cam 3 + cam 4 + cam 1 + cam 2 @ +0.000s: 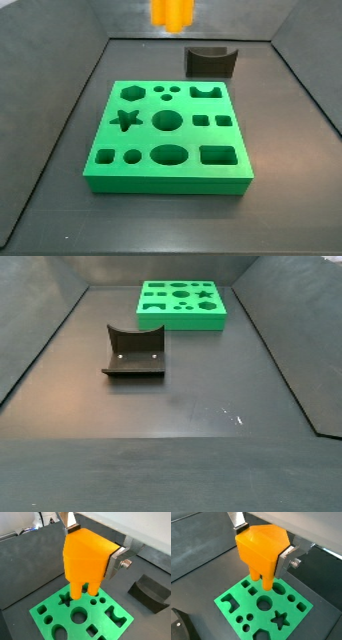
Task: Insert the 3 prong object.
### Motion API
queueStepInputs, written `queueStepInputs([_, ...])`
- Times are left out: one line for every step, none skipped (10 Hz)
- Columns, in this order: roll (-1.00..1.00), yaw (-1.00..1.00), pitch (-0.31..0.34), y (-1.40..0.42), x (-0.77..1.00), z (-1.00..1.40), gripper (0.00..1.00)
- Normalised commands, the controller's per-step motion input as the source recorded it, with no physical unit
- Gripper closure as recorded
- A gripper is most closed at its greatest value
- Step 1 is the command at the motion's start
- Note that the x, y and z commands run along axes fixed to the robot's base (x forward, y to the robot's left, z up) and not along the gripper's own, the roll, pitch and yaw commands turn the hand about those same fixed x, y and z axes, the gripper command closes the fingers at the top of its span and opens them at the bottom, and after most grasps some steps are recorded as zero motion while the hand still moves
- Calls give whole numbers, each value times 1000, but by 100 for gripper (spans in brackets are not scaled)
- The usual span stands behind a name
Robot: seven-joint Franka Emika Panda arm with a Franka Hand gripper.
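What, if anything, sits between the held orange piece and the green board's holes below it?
Nothing visible. The tool holds the orange 3 prong object above the green board, prongs pointing down, with open air beneath. The fixture stands off to the side, clear of the path.

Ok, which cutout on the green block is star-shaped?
The one on the green block left edge in the side view, the star cutout, beside the big round hole. The gripper holds the orange piece above.
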Motion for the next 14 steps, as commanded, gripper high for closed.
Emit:
queueStepInputs([-117,-43,204,137,311,-703,100])
queueStepInputs([-70,-220,209,0,169,-717,100])
queueStepInputs([-193,0,-90,0,0,-746,100])
queueStepInputs([0,86,0,386,180,-1000,100])
queueStepInputs([56,349,-14,603,306,-1000,100])
queueStepInputs([117,351,0,660,66,-937,100])
queueStepInputs([184,291,-90,654,-143,-960,100])
queueStepInputs([241,191,-79,660,-274,-897,100])
queueStepInputs([319,60,0,511,-317,-686,100])
queueStepInputs([234,-60,0,251,-249,-686,100])
queueStepInputs([163,-254,23,37,0,-509,100])
queueStepInputs([93,-334,19,0,-17,-414,100])
queueStepInputs([9,-254,0,0,0,-303,100])
queueStepInputs([13,-189,21,-26,51,-220,100])
